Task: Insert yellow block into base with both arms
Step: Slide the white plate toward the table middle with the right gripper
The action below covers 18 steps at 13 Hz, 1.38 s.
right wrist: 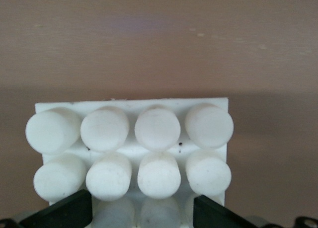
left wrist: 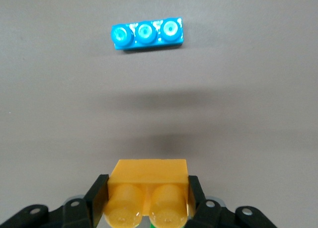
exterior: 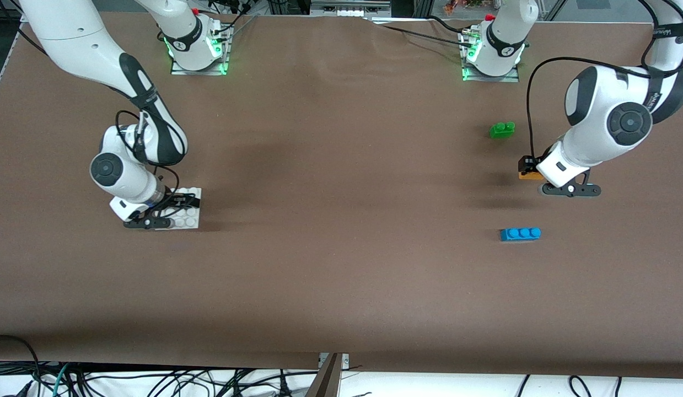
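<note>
The yellow block (left wrist: pixel 148 174) sits between the black fingers of my left gripper (left wrist: pixel 147 198), which is shut on it, with its two studs toward the wrist camera. In the front view this gripper (exterior: pixel 531 166) holds the block (exterior: pixel 528 176) well above the table at the left arm's end. The white base (right wrist: pixel 131 111) is at my right gripper (right wrist: pixel 143 213), whose fingers are wide open. In the front view the gripper (exterior: pixel 173 203) and base (exterior: pixel 189 220) are low at the table, at the right arm's end.
A green two-stud brick (exterior: pixel 502 130) lies farther from the front camera than the yellow block. A blue three-stud brick (exterior: pixel 520 234) lies nearer to the camera, also in the left wrist view (left wrist: pixel 146 33). Brown cloth covers the table.
</note>
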Each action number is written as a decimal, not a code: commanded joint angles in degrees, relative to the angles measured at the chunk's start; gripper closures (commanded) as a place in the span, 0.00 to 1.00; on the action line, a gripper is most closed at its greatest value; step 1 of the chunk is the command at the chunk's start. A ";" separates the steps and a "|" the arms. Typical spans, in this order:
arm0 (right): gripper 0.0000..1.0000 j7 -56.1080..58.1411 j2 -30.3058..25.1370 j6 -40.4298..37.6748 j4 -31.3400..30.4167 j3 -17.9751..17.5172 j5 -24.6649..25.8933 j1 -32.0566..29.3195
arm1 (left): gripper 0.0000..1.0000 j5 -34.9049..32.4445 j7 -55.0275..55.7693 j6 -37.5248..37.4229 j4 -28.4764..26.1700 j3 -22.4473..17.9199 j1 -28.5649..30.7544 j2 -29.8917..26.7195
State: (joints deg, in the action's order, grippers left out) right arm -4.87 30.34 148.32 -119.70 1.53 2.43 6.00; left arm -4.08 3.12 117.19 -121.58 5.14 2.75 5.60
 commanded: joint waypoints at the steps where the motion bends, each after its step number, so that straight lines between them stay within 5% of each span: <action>1: 0.00 -3.73 1.39 1.00 1.04 -0.48 -1.29 3.75 | 0.71 1.62 -0.30 -4.59 4.32 0.13 -0.11 0.20; 9: 0.00 -15.33 4.20 0.74 6.23 -0.92 -1.29 13.15 | 0.71 2.85 -1.09 -12.33 11.71 0.04 -0.02 0.72; 18: 0.00 -27.90 8.68 0.48 14.84 -0.92 -1.37 23.61 | 0.71 2.94 -1.45 -15.41 14.17 0.04 -0.02 1.16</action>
State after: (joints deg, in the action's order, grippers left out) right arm -30.60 36.53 148.62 -108.24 0.54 2.19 27.90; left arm -2.24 3.01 103.34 -109.20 5.25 2.74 5.88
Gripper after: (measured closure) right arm 0.000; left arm 0.317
